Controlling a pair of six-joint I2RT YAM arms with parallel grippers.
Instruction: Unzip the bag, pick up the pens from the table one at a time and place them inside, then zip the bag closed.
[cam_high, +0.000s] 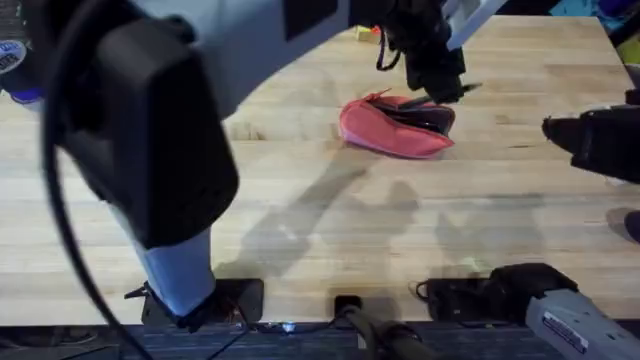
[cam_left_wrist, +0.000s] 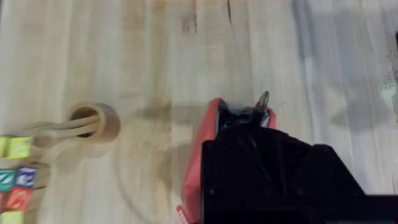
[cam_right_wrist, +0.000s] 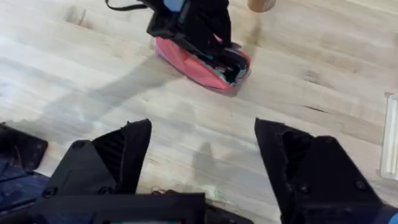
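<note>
The salmon-pink bag (cam_high: 395, 135) lies at the far middle of the table (cam_high: 300, 220), its zipper open and the dark lining showing. My left gripper (cam_high: 440, 85) hangs right over the opening, shut on the slim black pen (cam_high: 468, 90), whose tip juts out to the right. In the left wrist view the pen tip (cam_left_wrist: 263, 99) pokes out past my black fingers (cam_left_wrist: 249, 162) above the bag (cam_left_wrist: 198, 162). My right gripper (cam_right_wrist: 202, 149) stands open near the right edge, well clear of the bag (cam_right_wrist: 196, 62).
A small wooden cup (cam_left_wrist: 93, 121) with a pale stick stands just beyond the bag, and coloured letter blocks (cam_left_wrist: 15, 180) lie past it. A blue-and-white object (cam_high: 15, 60) sits at the far left edge. Bare wood stretches in front of the bag.
</note>
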